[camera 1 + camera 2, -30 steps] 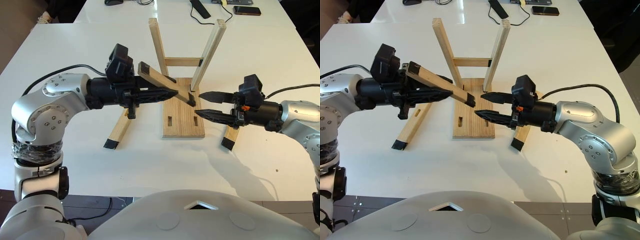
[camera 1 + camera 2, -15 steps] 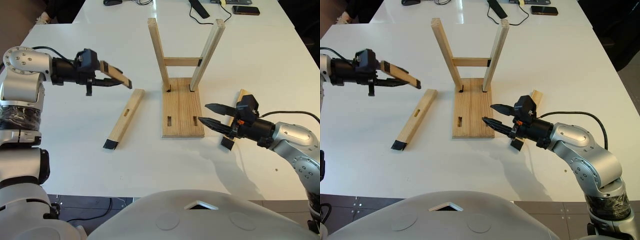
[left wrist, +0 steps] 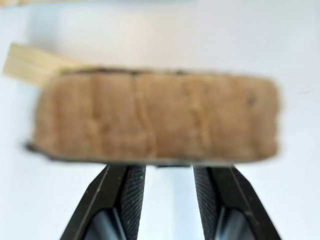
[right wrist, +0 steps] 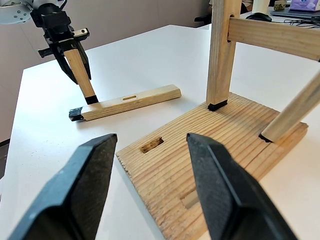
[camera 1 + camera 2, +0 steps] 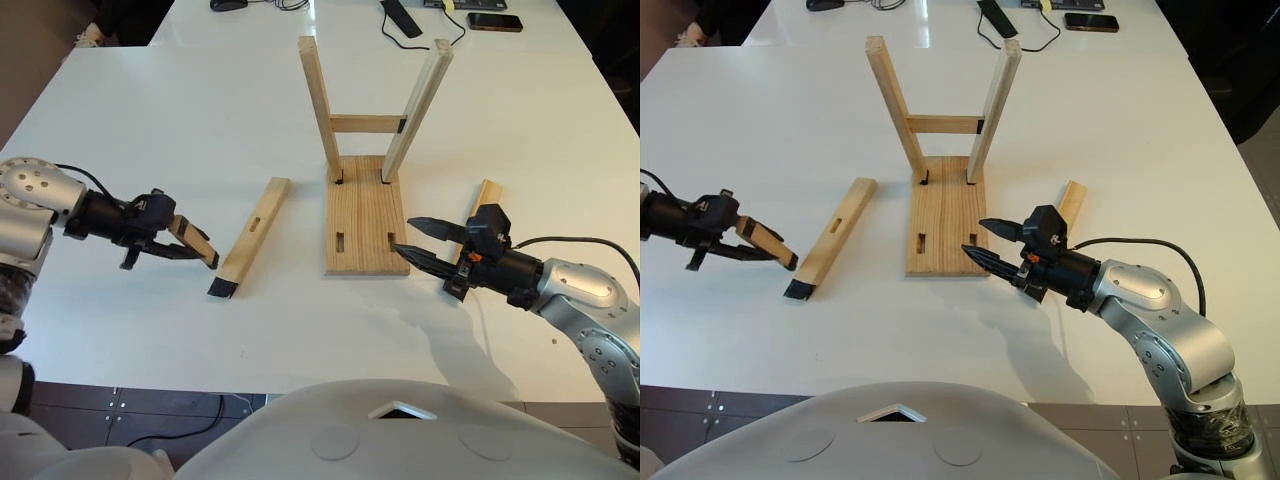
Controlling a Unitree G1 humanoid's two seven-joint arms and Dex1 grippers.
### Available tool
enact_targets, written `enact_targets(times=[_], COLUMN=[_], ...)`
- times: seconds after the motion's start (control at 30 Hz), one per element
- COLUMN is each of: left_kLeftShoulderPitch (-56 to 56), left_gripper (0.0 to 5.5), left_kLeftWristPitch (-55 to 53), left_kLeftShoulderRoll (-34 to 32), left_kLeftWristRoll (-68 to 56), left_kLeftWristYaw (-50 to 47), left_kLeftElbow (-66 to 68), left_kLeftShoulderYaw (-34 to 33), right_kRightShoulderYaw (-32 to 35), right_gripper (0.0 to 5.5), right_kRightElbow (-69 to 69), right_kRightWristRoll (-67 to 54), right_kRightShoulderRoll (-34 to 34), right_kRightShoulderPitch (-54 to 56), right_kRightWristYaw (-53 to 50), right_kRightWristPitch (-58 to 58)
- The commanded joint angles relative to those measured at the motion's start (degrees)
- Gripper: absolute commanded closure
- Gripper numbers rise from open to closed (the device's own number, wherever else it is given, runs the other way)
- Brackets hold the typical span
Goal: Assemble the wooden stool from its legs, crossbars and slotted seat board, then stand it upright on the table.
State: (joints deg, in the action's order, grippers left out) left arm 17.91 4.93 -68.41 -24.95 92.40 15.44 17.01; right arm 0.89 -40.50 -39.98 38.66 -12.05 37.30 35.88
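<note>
The slotted seat board [image 5: 365,215] lies flat at the table's middle. Two legs [image 5: 318,100] [image 5: 415,105] stand in its far slots, joined by a crossbar [image 5: 365,124]. A loose leg [image 5: 250,235] lies left of the board, and another leg [image 5: 480,200] lies to the right, partly hidden by my right arm. My left gripper [image 5: 185,248] is shut on a short wooden bar [image 3: 155,120] with a black end, low over the table beside the loose leg's black foot. My right gripper [image 5: 403,236] stands open at the board's near right corner, holding nothing.
A second white table behind carries a black remote [image 5: 400,18], a phone [image 5: 493,20], a mouse and cables. The near two slots [image 4: 152,145] of the board are unfilled. Bare tabletop stretches along the front edge and at the far left.
My left arm has swung the wooden bar away from the seat board, out left and down beside the loose leg. The right gripper has drawn back slightly toward the front, still open.
</note>
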Motion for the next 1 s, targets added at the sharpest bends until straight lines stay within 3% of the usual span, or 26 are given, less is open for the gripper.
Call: enact_targets(times=[0.03,0.27,0.57,0.83,1.0], left_kLeftShoulderPitch=[-2.39,1.86,12.03,17.77,17.53], left_gripper=[4.20,4.20,4.20,4.20,4.20], left_kLeftWristPitch=[-6.91,-8.02,0.79,9.59,9.94], left_kLeftShoulderRoll=[-1.10,3.65,16.92,20.39,18.33], left_kLeftWristRoll=[-5.29,-1.84,10.07,16.83,16.49], left_kLeftWristYaw=[0.02,-2.12,-4.81,-3.52,-0.47], left_kLeftElbow=[-7.74,-5.58,6.44,18.15,19.16], left_kLeftShoulderYaw=[-3.77,-8.35,-4.40,-3.57,-4.10], right_kRightShoulderYaw=[0.46,0.70,-1.71,-1.94,-2.07], right_gripper=[2.93,2.93,2.93,2.93,2.93], right_kRightElbow=[-0.30,0.44,2.05,2.46,2.50], right_kRightWristRoll=[0.67,1.02,3.65,4.61,4.97], right_kRightShoulderRoll=[0.55,1.07,0.70,0.34,0.62], right_kRightShoulderPitch=[0.68,1.22,2.12,1.98,1.94], right_kRightWristYaw=[0.06,0.82,2.52,2.98,3.48], right_kRightWristPitch=[0.04,0.01,-0.96,-1.09,-0.92])
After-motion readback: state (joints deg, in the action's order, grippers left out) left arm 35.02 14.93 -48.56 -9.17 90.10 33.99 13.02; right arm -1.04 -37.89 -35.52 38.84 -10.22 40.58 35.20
